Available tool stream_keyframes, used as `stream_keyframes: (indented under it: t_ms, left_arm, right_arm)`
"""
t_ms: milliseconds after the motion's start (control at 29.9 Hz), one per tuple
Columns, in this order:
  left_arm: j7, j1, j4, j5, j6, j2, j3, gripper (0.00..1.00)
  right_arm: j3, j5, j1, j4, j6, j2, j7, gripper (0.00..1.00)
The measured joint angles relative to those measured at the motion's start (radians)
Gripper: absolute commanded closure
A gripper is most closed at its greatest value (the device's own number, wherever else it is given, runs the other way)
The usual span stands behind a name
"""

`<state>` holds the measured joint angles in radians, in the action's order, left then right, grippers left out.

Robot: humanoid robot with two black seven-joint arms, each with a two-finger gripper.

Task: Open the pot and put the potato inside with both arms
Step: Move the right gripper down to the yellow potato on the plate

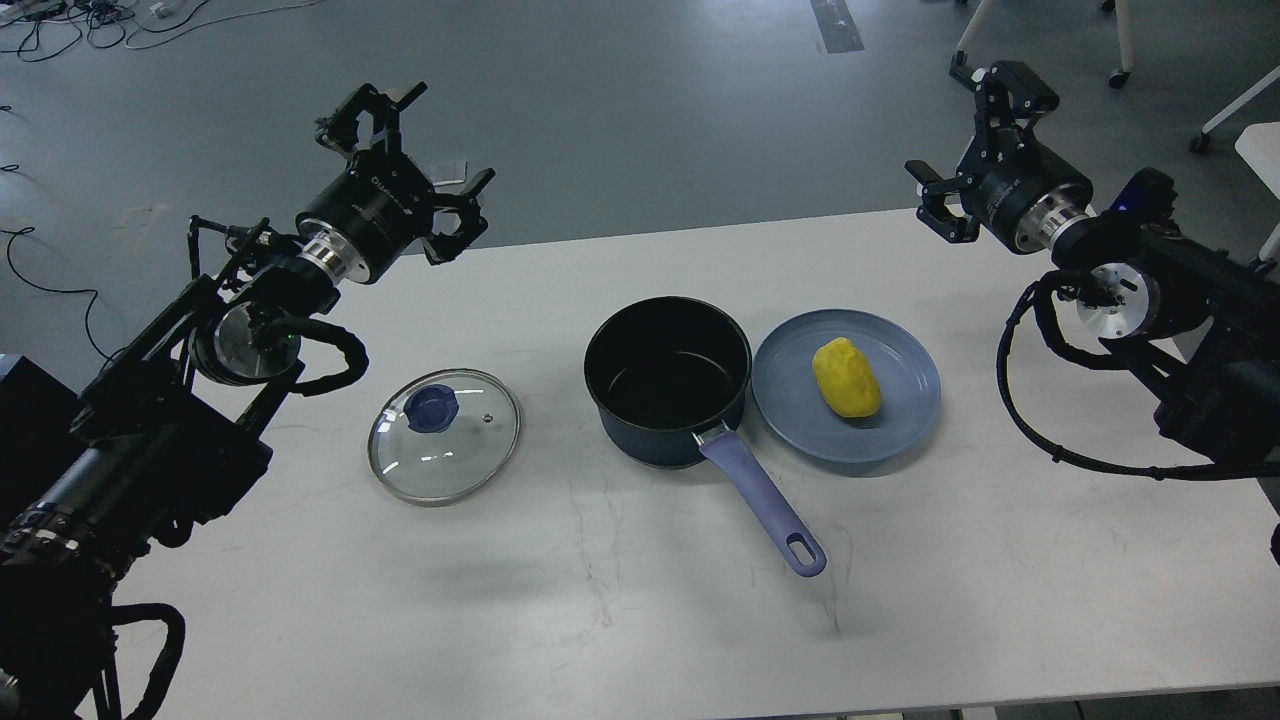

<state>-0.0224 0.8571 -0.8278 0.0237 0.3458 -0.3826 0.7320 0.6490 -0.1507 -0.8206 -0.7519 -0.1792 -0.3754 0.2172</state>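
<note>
A dark pot (pixel 667 378) with a purple handle (pixel 764 499) stands open in the middle of the white table (pixel 620 610). Its glass lid (pixel 444 434) with a blue knob lies flat on the table to the pot's left. A yellow potato (pixel 846 377) lies on a blue plate (pixel 905 400) right of the pot. My left gripper (pixel 405 160) is open and empty, high above the table's far left edge. My right gripper (pixel 965 140) is open and empty, high above the far right edge, well beyond the plate.
Grey floor lies beyond the table's far edge. Cables (pixel 60 20) lie on the floor at the top left. Chair legs with castors (pixel 1115 70) stand at the top right. A white piece of furniture (pixel 1262 150) shows at the right edge.
</note>
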Motion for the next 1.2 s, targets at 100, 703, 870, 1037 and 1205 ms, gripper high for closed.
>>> stream_keyframes:
  t_ms: [100, 703, 870, 1037, 1205]
  left_arm:
    - [-0.008, -0.001, -0.04, 0.0, 0.0, -0.022, 0.001, 0.02]
    - [-0.02, -0.02, -0.059, 0.001, 0.0, -0.064, 0.001, 0.02]
    - [-0.021, -0.021, -0.059, 0.0, 0.0, -0.063, 0.0, 0.02]
    - [-0.025, -0.023, -0.059, -0.001, 0.0, -0.063, 0.0, 0.02]
    - [-0.035, -0.028, -0.059, -0.003, -0.001, -0.064, 0.0, 0.02]
  right_arm:
    - [-0.048, -0.051, -0.006, -0.037, 0.0, -0.028, 0.018, 0.0]
    - [-0.495, -0.806, -0.175, -0.078, 0.287, -0.082, 0.272, 0.0]
    - [-0.626, -0.823, -0.199, -0.05, 0.329, -0.079, 0.272, 0.0]
    - [-0.758, -0.823, -0.19, 0.044, 0.442, -0.043, 0.272, 0.01]
    - [-0.82, -0.817, -0.166, 0.04, 0.525, -0.031, 0.272, 0.04]
